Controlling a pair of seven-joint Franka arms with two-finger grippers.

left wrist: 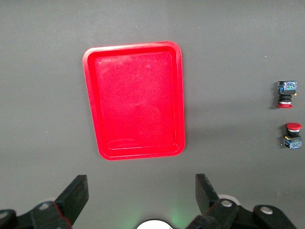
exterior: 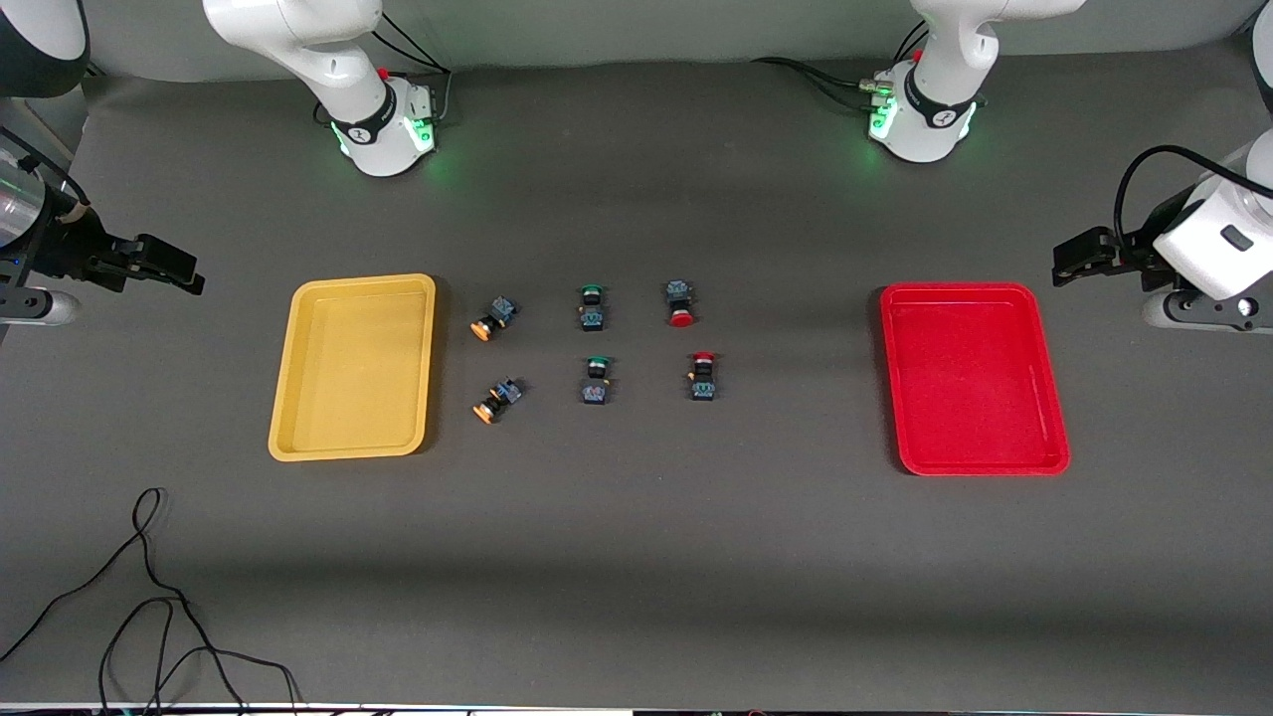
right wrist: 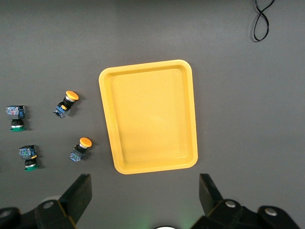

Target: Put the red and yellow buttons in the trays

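The yellow tray (exterior: 288, 398) lies toward the right arm's end of the table and the red tray (exterior: 895, 398) toward the left arm's end, both empty. Between them lie two yellow-capped buttons (exterior: 494, 318) (exterior: 497, 400) beside the yellow tray and two red-capped buttons (exterior: 680, 303) (exterior: 703, 376). My right gripper (exterior: 184, 273) hangs open and empty beside the yellow tray (right wrist: 107, 119); its wrist view shows both yellow buttons (right wrist: 66, 103) (right wrist: 81, 149). My left gripper (exterior: 1069, 261) hangs open and empty beside the red tray (left wrist: 93, 95), with both red buttons (left wrist: 287, 94) (left wrist: 293, 136) in view.
Two green-capped buttons (exterior: 592, 306) (exterior: 596, 380) lie between the yellow and red ones. A loose black cable (exterior: 149, 597) curls on the table nearer to the front camera than the yellow tray. Both arm bases stand along the table's back edge.
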